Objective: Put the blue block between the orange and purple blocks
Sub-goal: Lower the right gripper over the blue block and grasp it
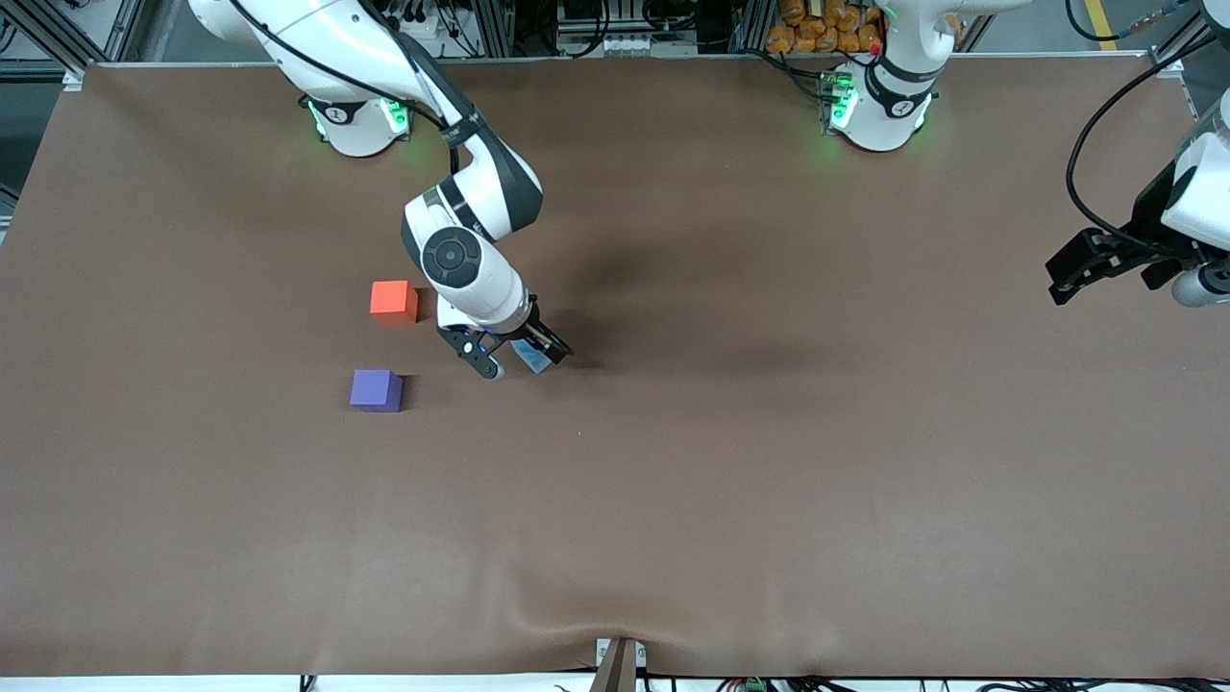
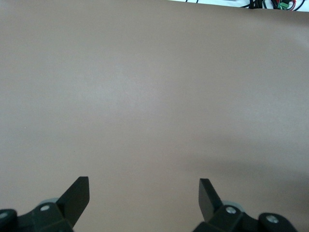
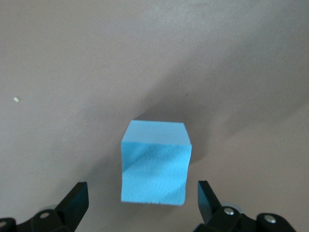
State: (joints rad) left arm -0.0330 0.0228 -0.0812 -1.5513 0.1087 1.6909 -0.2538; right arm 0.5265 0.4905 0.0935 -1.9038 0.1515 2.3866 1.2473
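Observation:
The blue block [image 1: 534, 358] rests on the brown table, mostly hidden under the right hand in the front view. My right gripper [image 1: 522, 362] is low over it and open. In the right wrist view the blue block [image 3: 155, 166] lies between the fingers of the right gripper [image 3: 141, 189], with a gap on each side. The orange block [image 1: 393, 300] and the purple block [image 1: 376, 390] sit apart, toward the right arm's end of the table, the purple one nearer the front camera. My left gripper [image 1: 1060, 279] waits open over the left arm's end of the table, and the left gripper [image 2: 144, 182] shows only bare table between its fingers.
The brown table cover [image 1: 769, 481] has a wrinkle near its front edge [image 1: 538, 596]. The two arm bases stand along the edge farthest from the front camera. A bracket [image 1: 618, 663] sticks up at the middle of the front edge.

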